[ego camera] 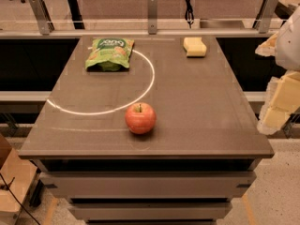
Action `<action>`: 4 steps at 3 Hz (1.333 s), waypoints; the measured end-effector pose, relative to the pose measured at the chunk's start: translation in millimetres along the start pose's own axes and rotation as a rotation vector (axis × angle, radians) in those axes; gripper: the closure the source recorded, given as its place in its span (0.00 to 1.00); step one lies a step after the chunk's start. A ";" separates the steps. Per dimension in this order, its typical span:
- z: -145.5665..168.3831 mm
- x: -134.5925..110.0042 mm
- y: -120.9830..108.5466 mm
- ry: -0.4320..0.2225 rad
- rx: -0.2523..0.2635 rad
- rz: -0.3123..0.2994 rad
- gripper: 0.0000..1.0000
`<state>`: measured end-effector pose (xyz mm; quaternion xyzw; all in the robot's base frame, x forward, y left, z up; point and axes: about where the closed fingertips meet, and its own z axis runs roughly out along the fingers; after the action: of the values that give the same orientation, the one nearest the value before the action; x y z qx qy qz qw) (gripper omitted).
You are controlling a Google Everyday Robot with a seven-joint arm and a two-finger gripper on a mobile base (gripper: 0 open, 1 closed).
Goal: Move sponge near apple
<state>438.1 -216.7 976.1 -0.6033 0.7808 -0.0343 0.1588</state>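
Observation:
The pale yellow sponge (194, 46) lies flat at the far right of the brown table top (197, 102). The red-orange apple (140, 118) stands upright near the table's front edge, a little left of centre. My gripper (276, 102) hangs at the right edge of the view, beyond the table's right side, well apart from both the sponge and the apple. It holds nothing that I can see.
A green snack bag (110, 53) lies at the far left of the table. A bright ring of reflected light (140, 97) curves across the top. A railing with metal posts (152, 13) runs behind the table. Dark gaps flank the table on both sides.

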 end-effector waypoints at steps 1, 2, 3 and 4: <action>0.0 0.0 0.0 0.000 0.000 0.000 0.00; -2.2 -5.5 -8.0 -0.029 0.033 0.007 0.00; -2.0 -29.7 -45.7 -0.316 0.106 -0.004 0.00; -1.6 -21.2 -30.1 -0.200 0.079 -0.001 0.00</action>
<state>470.4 -204.8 989.4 -0.5976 0.7586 -0.0048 0.2596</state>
